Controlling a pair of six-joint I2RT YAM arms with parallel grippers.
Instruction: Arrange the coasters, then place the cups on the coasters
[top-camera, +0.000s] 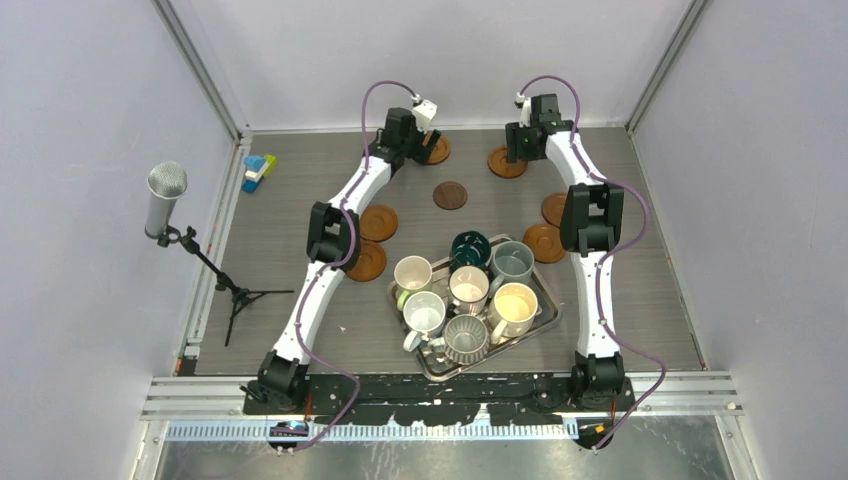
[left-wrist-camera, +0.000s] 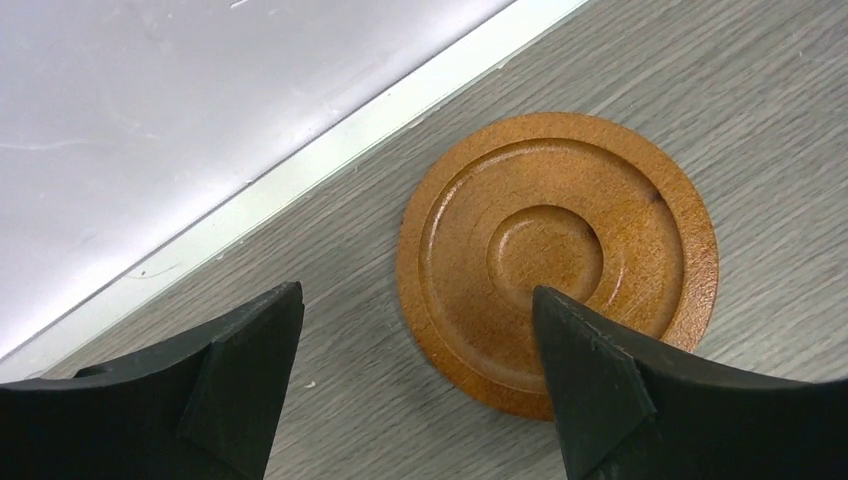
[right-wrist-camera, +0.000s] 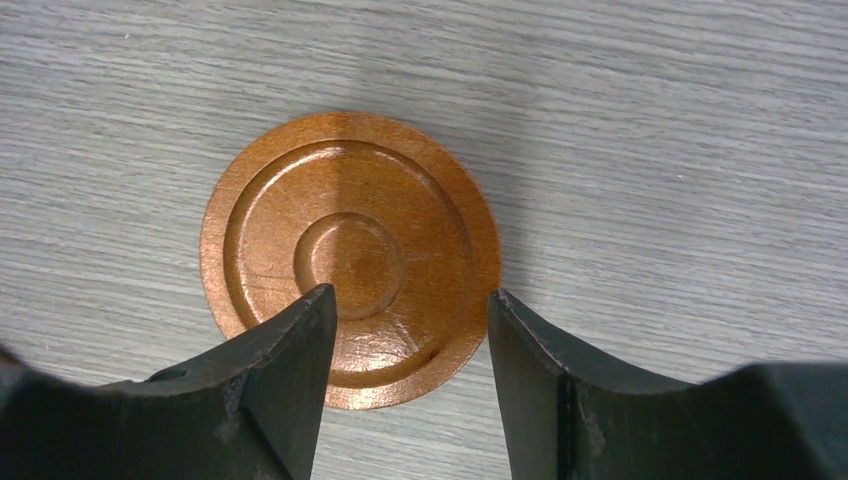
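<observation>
Both arms reach to the back of the table. My left gripper (left-wrist-camera: 415, 292) hangs open over the table, its right finger above an orange-brown coaster (left-wrist-camera: 557, 255) lying flat near the back wall. My right gripper (right-wrist-camera: 410, 292) is open above another orange-brown coaster (right-wrist-camera: 350, 255), straddling its right half. A small dark brown coaster (top-camera: 450, 195) lies between the arms. Two coasters (top-camera: 378, 222) lie by the left arm and two (top-camera: 544, 243) by the right arm. Several cups, among them a dark teal one (top-camera: 469, 247) and a ribbed grey one (top-camera: 465, 337), stand in the steel tray (top-camera: 548, 318).
A microphone on a stand (top-camera: 165, 200) stands at the left edge. A blue and yellow object (top-camera: 258, 172) lies at the back left. Walls enclose the table on three sides, and a pale rail (left-wrist-camera: 330, 150) runs along the back wall.
</observation>
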